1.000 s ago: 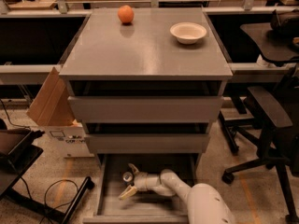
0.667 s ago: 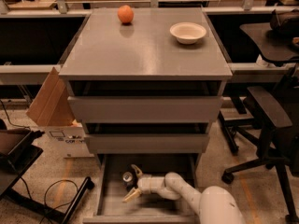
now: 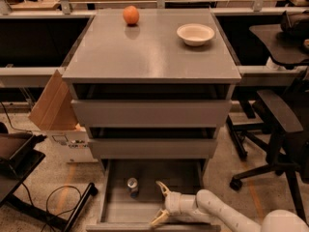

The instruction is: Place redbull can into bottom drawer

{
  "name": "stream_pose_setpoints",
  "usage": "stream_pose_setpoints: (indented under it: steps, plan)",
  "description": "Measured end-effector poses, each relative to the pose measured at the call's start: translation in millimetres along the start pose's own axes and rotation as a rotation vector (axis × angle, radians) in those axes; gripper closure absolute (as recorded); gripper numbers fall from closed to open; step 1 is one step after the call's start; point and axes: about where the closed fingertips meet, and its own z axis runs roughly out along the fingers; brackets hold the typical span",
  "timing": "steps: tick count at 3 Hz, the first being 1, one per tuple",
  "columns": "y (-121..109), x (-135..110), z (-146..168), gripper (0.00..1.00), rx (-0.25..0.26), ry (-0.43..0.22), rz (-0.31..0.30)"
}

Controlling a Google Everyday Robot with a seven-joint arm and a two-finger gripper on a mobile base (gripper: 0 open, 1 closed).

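The redbull can stands upright on the floor of the bottom drawer, which is pulled out, toward the back left. My pincer is inside the same drawer with its two fingers spread wide. It holds nothing, and the can sits at about ten o'clock from it, near but apart.

I judge the can to be light and stiff, with thin walls that would dent under a hard squeeze and a smooth skin that could slip. It is slim and tall, so a nudge near the shiny top could tip it. If I had to take it again, I would close on the middle of the body from the side, gently.

The drawer floor looks flat, plain and grey, so the can should stand steady there. The two shallower drawers above overhang the back part, which leaves little headroom. My forearm comes in over the front edge at about four o'clock.

On the top of the desk, an orange lies at eleven o'clock and a white bowl at one o'clock. A cardboard box leans at nine o'clock, and an office chair stands at three o'clock.
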Motion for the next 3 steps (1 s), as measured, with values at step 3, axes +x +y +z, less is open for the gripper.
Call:
stream_pose_setpoints:
  steps: [3]
  plan:
    - [41.9, -15.3, 6.0, 0.00, -0.049, 0.025, 0.030]
